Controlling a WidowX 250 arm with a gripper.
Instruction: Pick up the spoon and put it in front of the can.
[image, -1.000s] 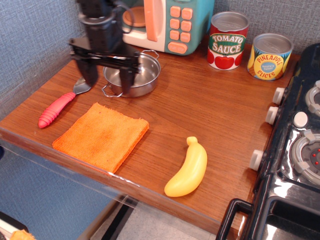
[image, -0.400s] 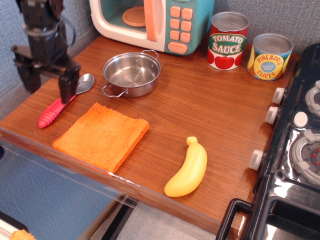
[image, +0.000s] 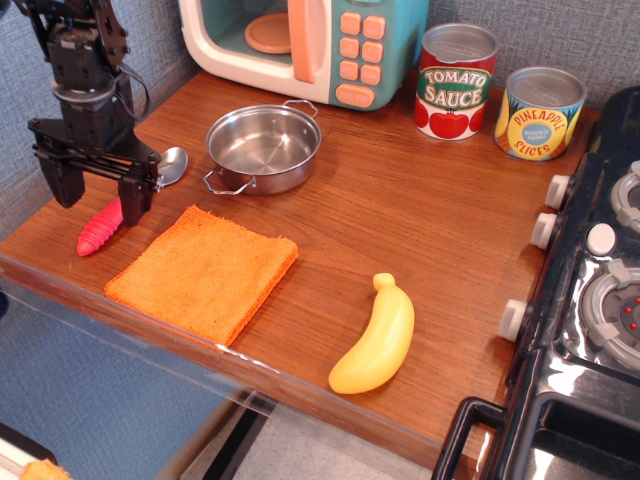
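Note:
The spoon (image: 102, 226) lies on the wooden counter at the far left, its red-pink ribbed handle toward the front edge and its silver bowl (image: 173, 163) toward the pot. My gripper (image: 98, 198) hangs right over the handle, jaws open wide, one finger on each side of it. The arm hides the middle of the spoon. The tomato sauce can (image: 456, 80) stands upright at the back of the counter, to the right of the toy microwave, far from the gripper.
A small steel pot (image: 264, 148) sits just right of the spoon. An orange cloth (image: 203, 270) lies in front of it. A yellow banana (image: 377, 336), a pineapple slices tin (image: 540, 112), the microwave (image: 305, 45) and a stove (image: 590, 300) at right.
My gripper has moved left from over the pot to over the spoon's handle and come down lower around it. It stays open. The spoon has not moved.

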